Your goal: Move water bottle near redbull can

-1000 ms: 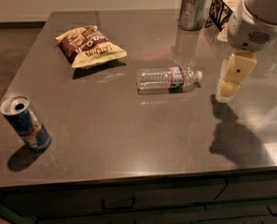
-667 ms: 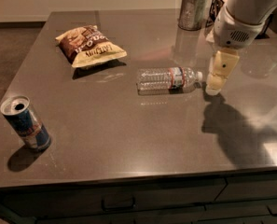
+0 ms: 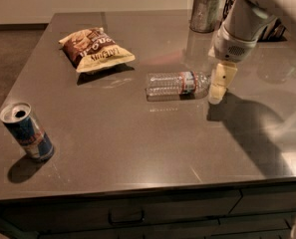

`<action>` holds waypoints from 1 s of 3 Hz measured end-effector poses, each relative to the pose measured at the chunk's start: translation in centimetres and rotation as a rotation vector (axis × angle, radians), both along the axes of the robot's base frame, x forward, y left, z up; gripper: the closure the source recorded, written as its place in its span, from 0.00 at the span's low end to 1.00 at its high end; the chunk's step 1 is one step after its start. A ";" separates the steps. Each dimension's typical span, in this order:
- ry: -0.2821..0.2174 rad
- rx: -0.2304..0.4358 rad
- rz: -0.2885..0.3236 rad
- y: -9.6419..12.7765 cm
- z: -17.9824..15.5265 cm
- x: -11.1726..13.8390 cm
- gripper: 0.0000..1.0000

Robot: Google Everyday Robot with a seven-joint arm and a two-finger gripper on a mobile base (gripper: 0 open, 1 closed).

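I see a smooth, glossy bench (image 3: 137, 153) and a clear, ribbed plastic water bottle (image 3: 176, 83). The matt cream gripper (image 3: 217, 94) hangs beside its cap.

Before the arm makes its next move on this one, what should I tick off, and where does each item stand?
1. Water bottle lying on its side, mostly in view: ok.
2. Gripper around the bottle: not ok, it hangs beside the cap end.
3. Gripper touching the bottle: cannot tell.
4. Redbull can standing at the front left of the table: ok.
5. Chip bag off the line from bottle to can: ok.
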State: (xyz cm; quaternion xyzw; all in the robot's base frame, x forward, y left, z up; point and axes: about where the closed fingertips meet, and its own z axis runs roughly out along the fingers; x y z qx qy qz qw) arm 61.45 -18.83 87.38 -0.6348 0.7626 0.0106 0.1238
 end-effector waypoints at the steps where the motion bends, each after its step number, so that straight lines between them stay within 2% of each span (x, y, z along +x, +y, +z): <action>1: 0.030 0.004 0.029 1.1 -2.1 0.6 0.00; 2: 0.047 0.012 0.048 2.1 -3.1 0.8 0.00; 3: 0.054 0.043 0.072 4.0 -3.2 0.8 0.17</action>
